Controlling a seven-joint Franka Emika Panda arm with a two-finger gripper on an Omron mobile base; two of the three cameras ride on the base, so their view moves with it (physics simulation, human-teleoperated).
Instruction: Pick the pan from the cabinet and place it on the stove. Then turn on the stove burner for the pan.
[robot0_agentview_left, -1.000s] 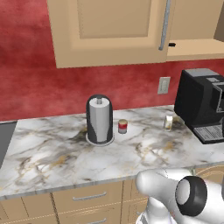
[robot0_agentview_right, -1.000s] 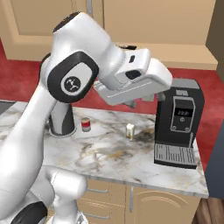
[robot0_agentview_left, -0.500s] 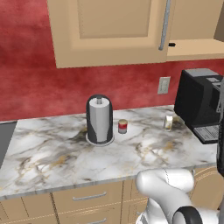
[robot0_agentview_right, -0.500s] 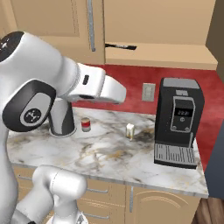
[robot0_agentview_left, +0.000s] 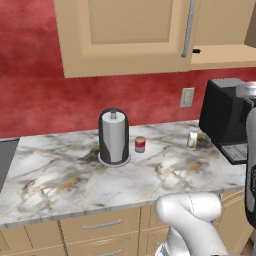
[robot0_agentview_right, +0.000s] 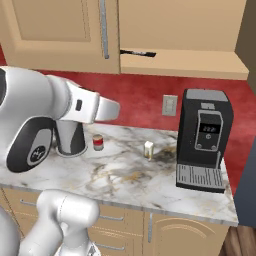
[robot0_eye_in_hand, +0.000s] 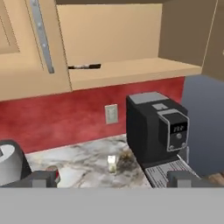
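The cabinet has its right bay open, and its left door hangs shut beside that bay. On the bay's shelf, a thin black handle of the pan pokes out from behind the door; it shows again as the pan handle. The pan's round body is hidden. My gripper is open with nothing between its fingertips; it looks down at the shelf from above and some way back. A flat dark grey sliver, seemingly the stove's edge, lies at the counter's far left. The stove burner is out of view.
On the marble counter stand a paper towel holder, a small red can, a small shaker and a black coffee machine under the open bay. A wall outlet sits on the red backsplash.
The arm has swung: in the right base view the hand has moved to the left. The gripper stays open. Counter items have not moved.
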